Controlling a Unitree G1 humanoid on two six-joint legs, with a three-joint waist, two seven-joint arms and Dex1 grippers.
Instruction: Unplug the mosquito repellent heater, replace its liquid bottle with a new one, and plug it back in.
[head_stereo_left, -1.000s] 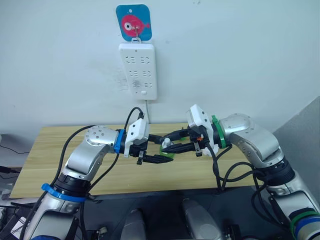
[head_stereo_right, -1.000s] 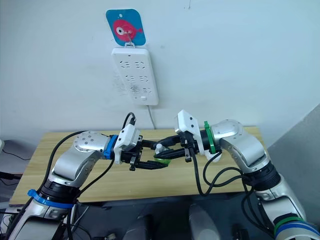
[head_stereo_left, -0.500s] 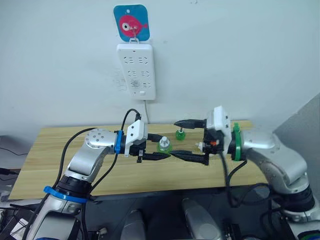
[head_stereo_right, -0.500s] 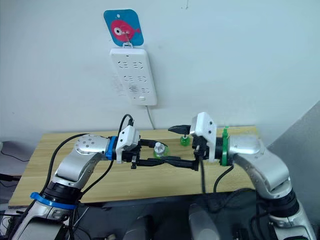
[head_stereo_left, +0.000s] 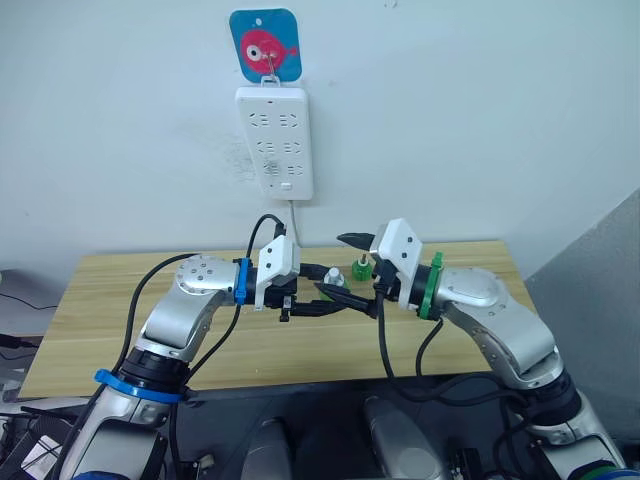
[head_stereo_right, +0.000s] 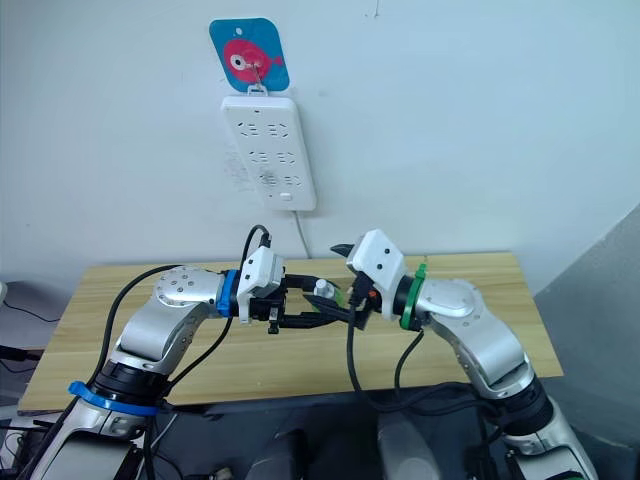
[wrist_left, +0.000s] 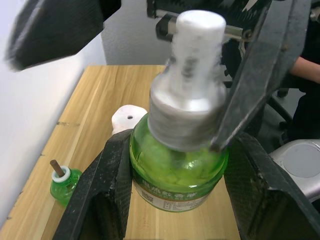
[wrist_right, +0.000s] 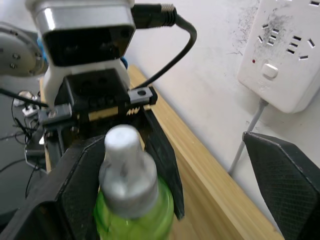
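My left gripper (head_stereo_left: 322, 294) is shut on the new one (wrist_left: 176, 170), a green bottle with a whitish screw cap (wrist_left: 192, 75), and holds it upright above the table. My right gripper (head_stereo_left: 340, 266) is open, one finger on each side of that cap (wrist_right: 124, 167), with a gap to the far finger. The old liquid bottle (wrist_left: 64, 184), green with a dark wick, stands on the table (head_stereo_left: 100, 300) just behind the grippers. The white mosquito repellent heater (wrist_left: 127, 116) lies on the table beyond the held bottle, unplugged.
A white power strip (head_stereo_left: 274, 140) hangs on the wall above the table's back edge, its cord running down behind the grippers. A blue card with a pink fish (head_stereo_left: 265, 44) hangs above it. Bare wood lies to both sides of the arms.
My right gripper opened wide, pulled back to the right, then returned so its fingers flank the bottle's cap. My left gripper kept its hold on the bottle.
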